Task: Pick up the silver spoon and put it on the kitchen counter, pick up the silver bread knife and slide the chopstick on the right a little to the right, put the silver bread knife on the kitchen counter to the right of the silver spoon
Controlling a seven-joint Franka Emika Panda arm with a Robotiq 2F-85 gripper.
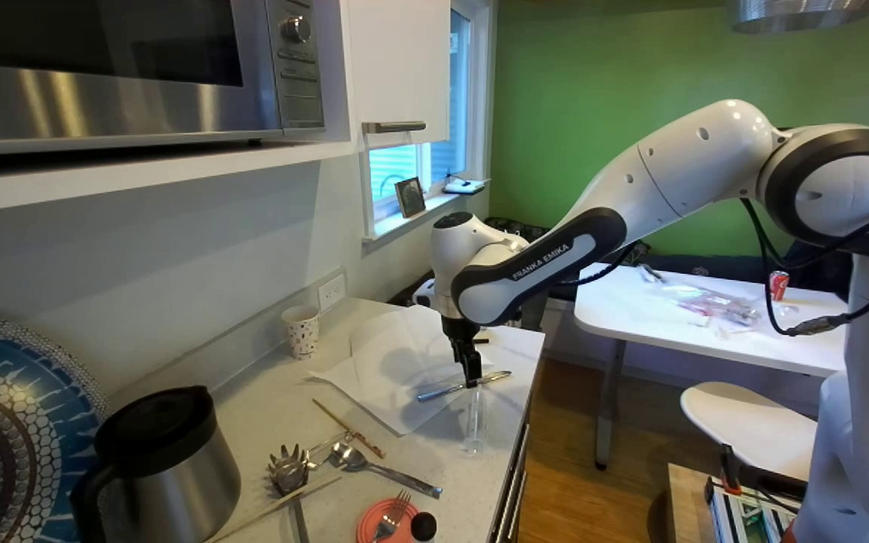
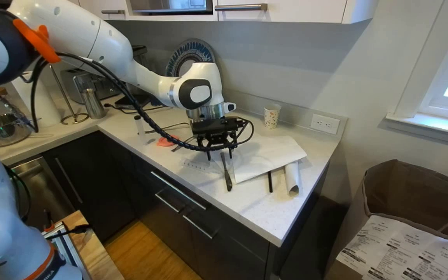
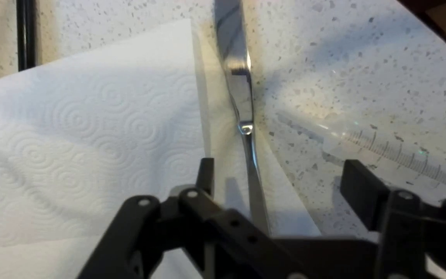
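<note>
Claw (image 3: 279, 176): hangs low over the kitchen counter (image 2: 255, 202), pointing downward; spreads wide at the fingers (image 3: 206, 174); has hold of nothing.
Silver bread knife (image 3: 246, 128): lies directly below the claw, lengthwise through the gap between the fingers; shows apart from both in the wrist view, nearer the left-hand one.
White embossed paper towel (image 3: 91, 135): spreads flat under the claw and off to one side; runs beneath part of the knife.
Clear graduated syringe (image 3: 393, 151): lies just beside the claw, partly behind the right-hand finger in the wrist view.
Thin black rod (image 3: 26, 35): lies near the claw, across the knife from the syringe, reaching the towel's edge.
Silver spoon (image 1: 388, 473): rests on the counter, well apart from the claw, between claw and coral-pink dish (image 1: 365, 520) in an exterior view.
Nearer chopstick (image 1: 348, 426): lies well apart from the claw, alongside the towel's edge.
Farther chopstick (image 1: 276, 510): lies past the spoon from the claw, crossing the handle of a toothed metal pasta server (image 1: 288, 471); over or under, cannot tell.
Patterned paper cup (image 1: 302, 332): stands upright beyond the towel from the claw, near the wall outlet (image 1: 331, 291).
</note>
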